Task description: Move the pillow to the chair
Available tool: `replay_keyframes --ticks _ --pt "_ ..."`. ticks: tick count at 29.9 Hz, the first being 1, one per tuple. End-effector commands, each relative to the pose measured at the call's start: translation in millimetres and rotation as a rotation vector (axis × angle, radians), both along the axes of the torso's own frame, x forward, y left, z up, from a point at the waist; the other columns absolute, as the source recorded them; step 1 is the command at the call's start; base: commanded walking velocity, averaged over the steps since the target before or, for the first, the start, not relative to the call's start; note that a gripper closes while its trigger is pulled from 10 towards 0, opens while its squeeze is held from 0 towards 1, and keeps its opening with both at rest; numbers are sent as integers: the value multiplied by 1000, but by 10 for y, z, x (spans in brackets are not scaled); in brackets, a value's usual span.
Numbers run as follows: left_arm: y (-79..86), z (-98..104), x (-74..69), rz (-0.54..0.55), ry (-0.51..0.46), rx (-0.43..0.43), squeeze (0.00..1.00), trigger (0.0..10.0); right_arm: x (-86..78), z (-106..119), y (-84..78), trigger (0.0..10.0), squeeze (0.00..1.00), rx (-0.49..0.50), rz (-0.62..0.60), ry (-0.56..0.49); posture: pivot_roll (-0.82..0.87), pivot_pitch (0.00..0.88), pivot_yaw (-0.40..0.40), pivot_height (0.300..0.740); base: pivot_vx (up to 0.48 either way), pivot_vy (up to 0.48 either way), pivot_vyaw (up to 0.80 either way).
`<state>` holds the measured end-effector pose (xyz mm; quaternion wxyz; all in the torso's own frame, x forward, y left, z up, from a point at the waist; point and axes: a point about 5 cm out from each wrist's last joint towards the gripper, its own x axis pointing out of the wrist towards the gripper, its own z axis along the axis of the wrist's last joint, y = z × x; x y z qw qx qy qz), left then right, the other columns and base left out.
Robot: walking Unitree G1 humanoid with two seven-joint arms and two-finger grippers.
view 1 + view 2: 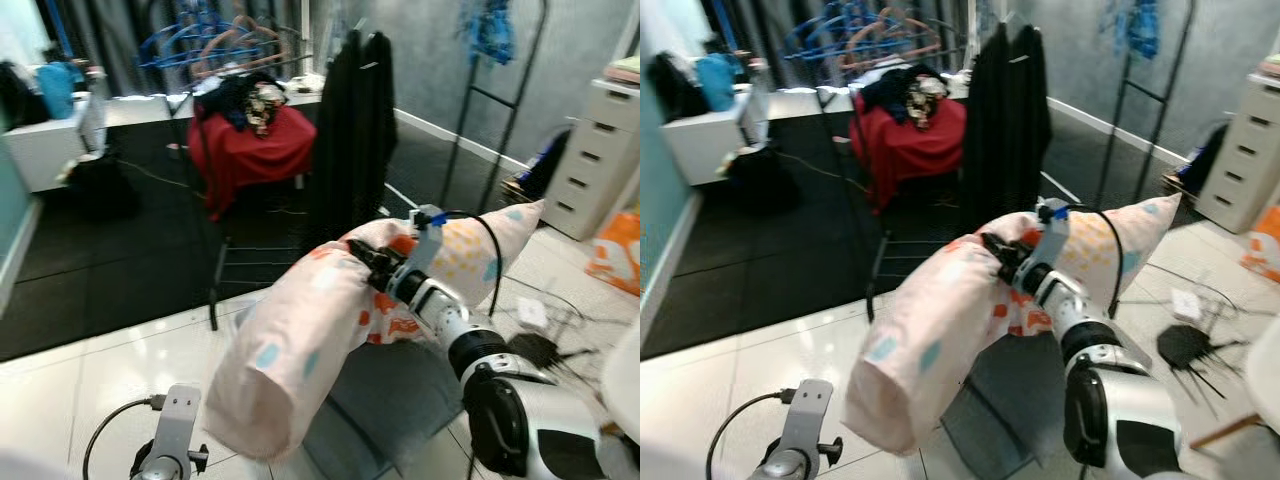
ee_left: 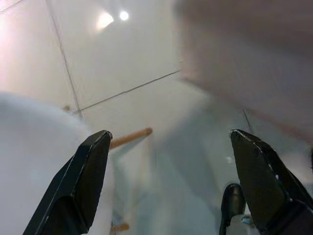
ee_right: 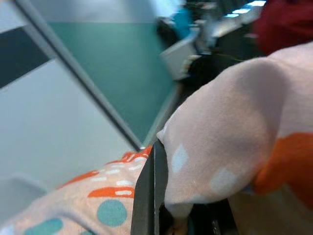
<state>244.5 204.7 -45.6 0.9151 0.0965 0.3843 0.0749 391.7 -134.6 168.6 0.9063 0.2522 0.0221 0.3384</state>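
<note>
I see a glossy white tiled floor [image 1: 120, 370] under the rig, giving way to dark flooring further back, where a grey wall runs behind. At far left a white low cabinet [image 1: 45, 150] stands against a teal wall. My left gripper [image 2: 171, 181] hangs low at the left over the tiles, its two black fingers [image 2: 78, 181] spread well apart with nothing between them. Behind it, in the middle distance, I see a chair draped in red cloth [image 1: 255, 150] with a heap of clothes [image 1: 250, 100] piled on its seat, and blue hangers [image 1: 200, 40] above it. Just right of that a dark garment [image 1: 350, 130] hangs upright from a rack, standing between me and the red chair. In front, the pillow [image 1: 300, 340], pale pink with orange and teal dots, is lifted off the floor and sags down toward my left. My right gripper [image 1: 362, 260] is clamped on its middle, fabric bunched around the fingers. A grey chair stands below it. At far right I see a white chest of drawers [image 1: 595, 160] and black cables [image 1: 545, 345] on the tiles
</note>
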Motion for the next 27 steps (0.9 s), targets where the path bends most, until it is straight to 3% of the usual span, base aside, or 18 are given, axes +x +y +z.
replay_keyframes --ticks 1,3,5,7,9,11,17,21,25,27 --pt "19 -8 -18 -6 4 16 0 10000 18 487 151 10000 0 78 161 -233 -91 0 -43 723 0 0 800" --pt "21 -7 -18 -6 4 19 0 10000 -75 609 343 10000 0 81 346 -315 -98 0 -45 723 0 0 800" --pt "23 -7 -18 -5 3 20 0 10000 -145 620 468 10000 0 51 447 -339 -98 0 -45 723 0 0 800" --pt "28 -4 -18 7 -3 32 0 10000 -312 438 615 10000 0 -60 610 -342 -94 0 -51 723 0 0 800" --pt "28 -4 -18 7 -3 32 0 10000 -312 438 615 10000 0 -60 610 -342 -94 0 -51 723 0 0 800" --pt "34 -1 -18 19 -8 43 0 10000 -418 304 689 10000 0 -89 673 -327 -96 1 -55 723 0 0 800" --pt "40 0 -20 22 -10 48 0 10000 -451 241 702 10000 0 -70 647 -307 -98 4 -55 723 0 0 800" --pt "55 1 -24 21 -11 61 0 10000 -607 220 709 10000 0 -18 626 -289 -103 4 -49 723 0 0 800" --pt "75 6 -26 24 -13 90 0 10000 -811 302 796 10000 0 9 691 -313 -103 2 -51 723 0 0 800" --pt "78 7 -27 26 -13 96 0 10000 -834 311 810 10000 0 12 700 -317 -103 2 -51 723 0 0 800"
